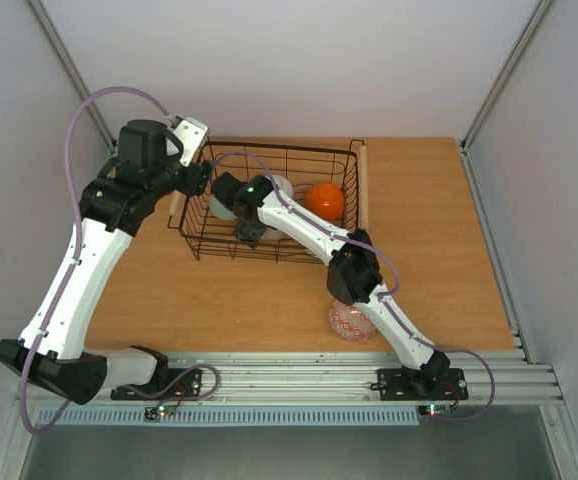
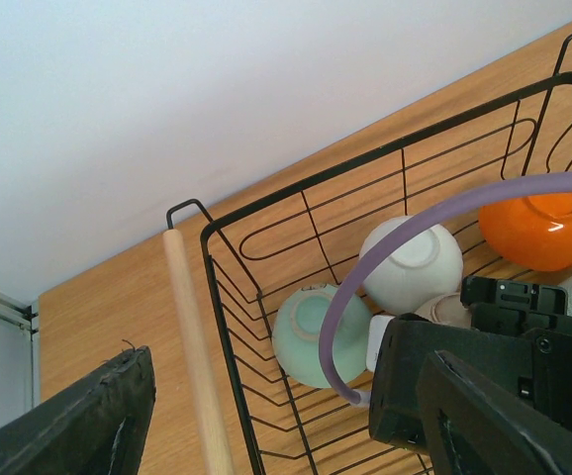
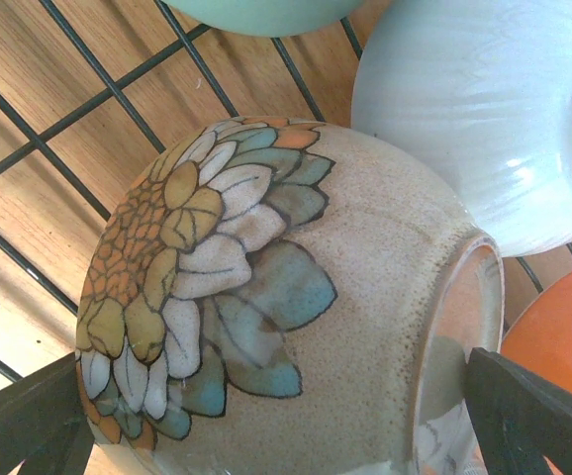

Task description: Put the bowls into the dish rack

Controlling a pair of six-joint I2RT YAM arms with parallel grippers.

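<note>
The black wire dish rack [image 1: 354,190] stands at the back of the table. In it lie an orange bowl [image 1: 324,200], a whitish bowl [image 1: 281,186] and a celadon green bowl [image 1: 221,207]. My right gripper [image 1: 249,232] reaches into the rack. In the right wrist view its fingers stand wide apart [image 3: 274,361] on either side of a beige flower-painted bowl [image 3: 365,247] that lies tilted on the rack's wires. My left gripper [image 1: 201,178] hovers open and empty over the rack's left end [image 2: 286,376]. A patterned bowl [image 1: 352,322] sits on the table, partly under my right arm.
The rack's left wooden handle [image 2: 192,336] runs below my left gripper. My right arm's wrist and purple cable [image 2: 365,287] cross the rack. A pale grey-green bowl [image 3: 484,119] and the orange bowl [image 3: 563,336] crowd the beige one. White walls enclose the table.
</note>
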